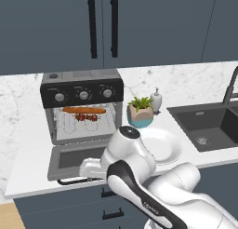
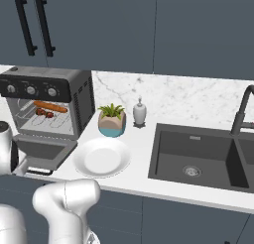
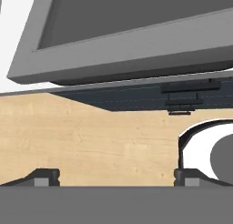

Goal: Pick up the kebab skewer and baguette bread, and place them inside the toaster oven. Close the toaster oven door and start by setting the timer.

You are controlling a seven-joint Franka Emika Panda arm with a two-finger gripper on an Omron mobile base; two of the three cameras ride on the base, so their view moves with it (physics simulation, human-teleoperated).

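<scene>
Closing the grey-framed, dark-glass toaster oven door (image 1: 76,159) calls for the spread-jawed gripper (image 3: 116,176), now in front of its front edge, to lift squarely, the orange-brown baguette (image 1: 84,110) and red-brown skewer (image 1: 86,117) already racked inside.

It was a home kitchen; dark blue-grey cabinets (image 1: 102,28) with black bar handles hung above a white marble counter (image 2: 149,139); a toaster oven (image 1: 82,107) stood on it beside a small potted plant (image 2: 112,120), a white plate (image 2: 101,157) and a soap bottle (image 2: 140,112); a dark sink (image 2: 198,156) with a black tap (image 2: 243,111) sat to the right; the floor (image 3: 91,141) was pale wood.
</scene>
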